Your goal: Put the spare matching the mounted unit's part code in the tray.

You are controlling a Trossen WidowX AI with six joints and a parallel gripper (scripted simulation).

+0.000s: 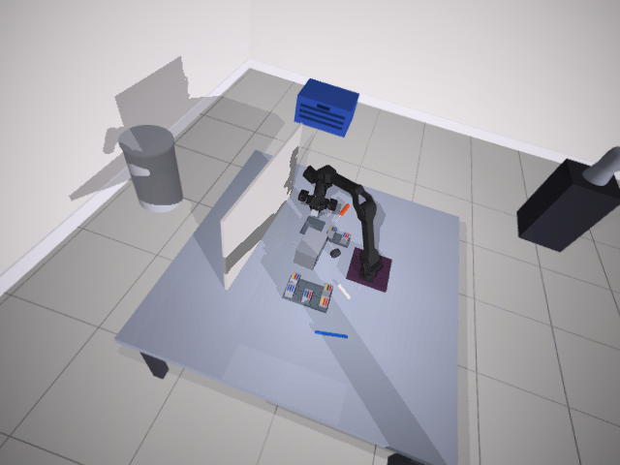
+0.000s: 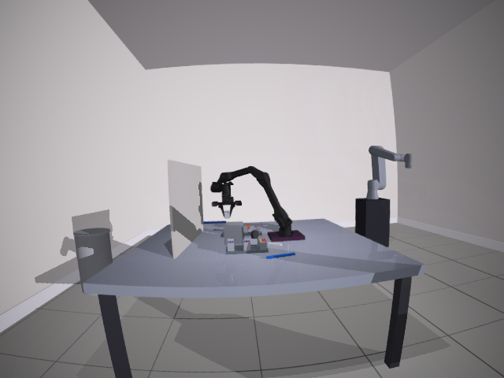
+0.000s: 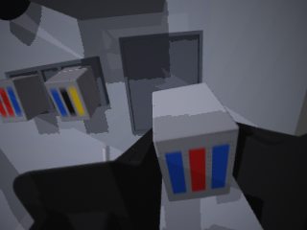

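My gripper [image 1: 314, 212] [image 2: 227, 213] [image 3: 184, 127] is shut on a light grey block with blue, red and blue stripes on its end face. It holds the block above the table, near the tray. The tray [image 1: 316, 223] [image 3: 126, 84] is a shallow dark grey square with a low rim; in the wrist view it lies beyond the block, which covers its lower right part. A small rack [image 3: 103, 83] holds one block [image 3: 68, 103] striped blue, black, yellow and another [image 3: 11, 102] striped red, red, blue. A larger rack [image 1: 304, 286] holds several striped blocks. No printed code is readable.
A tall grey box [image 1: 311, 245] [image 2: 234, 232] stands between tray and larger rack. A pale upright panel [image 1: 258, 200] [image 2: 185, 195] stands to the left. A dark round knob [image 1: 335, 253], orange-handled tool [image 1: 344, 208], white-handled tool [image 1: 343, 291] and blue stick [image 1: 330, 334] are on the table.
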